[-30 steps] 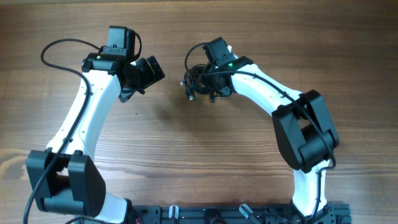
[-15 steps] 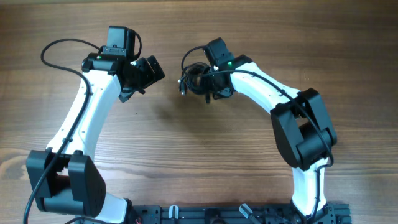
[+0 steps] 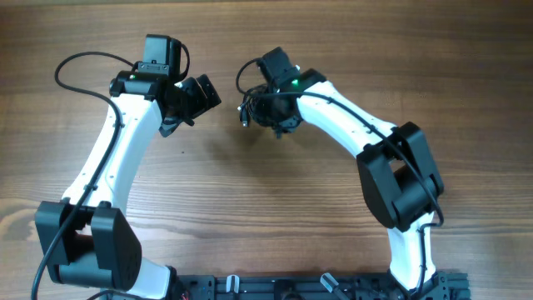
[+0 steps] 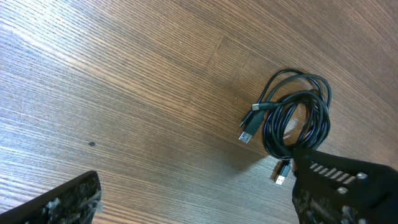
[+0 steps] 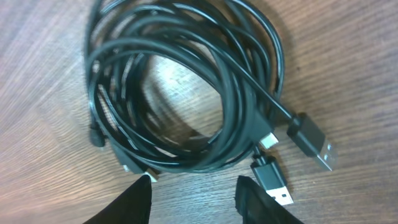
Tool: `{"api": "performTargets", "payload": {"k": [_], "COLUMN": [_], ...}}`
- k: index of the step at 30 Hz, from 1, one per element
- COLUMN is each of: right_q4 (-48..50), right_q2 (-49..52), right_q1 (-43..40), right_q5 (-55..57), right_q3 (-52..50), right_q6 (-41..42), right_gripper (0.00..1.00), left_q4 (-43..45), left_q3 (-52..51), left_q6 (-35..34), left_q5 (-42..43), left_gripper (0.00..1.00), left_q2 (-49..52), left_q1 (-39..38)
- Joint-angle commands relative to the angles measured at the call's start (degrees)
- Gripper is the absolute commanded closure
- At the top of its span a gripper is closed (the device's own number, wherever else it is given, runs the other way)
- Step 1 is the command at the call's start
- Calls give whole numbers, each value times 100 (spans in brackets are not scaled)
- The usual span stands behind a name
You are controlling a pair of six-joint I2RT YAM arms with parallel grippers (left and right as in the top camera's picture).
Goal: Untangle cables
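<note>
Right hand released, fingers partly open, empty, poised at the near rim of the cables; contact with the cords not discernible. Cords wound in one loose coil flat on the worktop, plug ends jutting from the coil's rim. Judged light, limp, slick-sheathed, prone to snagging; best pinched at a stiff plug end, not mid-coil. Left hand wide open, empty, well apart from the coil.

No legible text, label, brand, number or sign appears on any surface in the three views.
</note>
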Motion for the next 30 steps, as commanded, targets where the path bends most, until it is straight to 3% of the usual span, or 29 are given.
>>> {"api": "performTargets", "payload": {"k": [1,11,14,17,20,21,23,27,30], "right_q4": [13,352,352,520,470,470,468,422,267], "right_q2": [186,525,525,525,339,208,-271,-1379,-1864], "right_q1": [57,55,33,-72,-243,-273,-343,-341,-341], "right_q5": [673,645,885,894,234,87,-330,-1460,-2079], "right_q3": [-90,-90,-90,-76,31,33,33,33,33], "right_q6": [457,715,529,-260,-957,-1113,-1845,-2896,-3167], "right_gripper": [53,57,69,93,96,96,96,96,96], "left_q4": [11,13,11,11,-15,-17,87,122,116], "left_q3": [0,0,0,0,0,0,0,0,0], "left_q6": [-96,-98,-96,-96,-79,116,1021,1137,1137], "left_q5": [-94,-96,-94,-94,-44,149,1294,2820,3550], "left_gripper": [0,0,0,0,0,0,0,0,14], "left_q2": [44,44,44,44,44,44,44,44,44], "left_q1": [26,26,26,26,26,26,26,26,26]}}
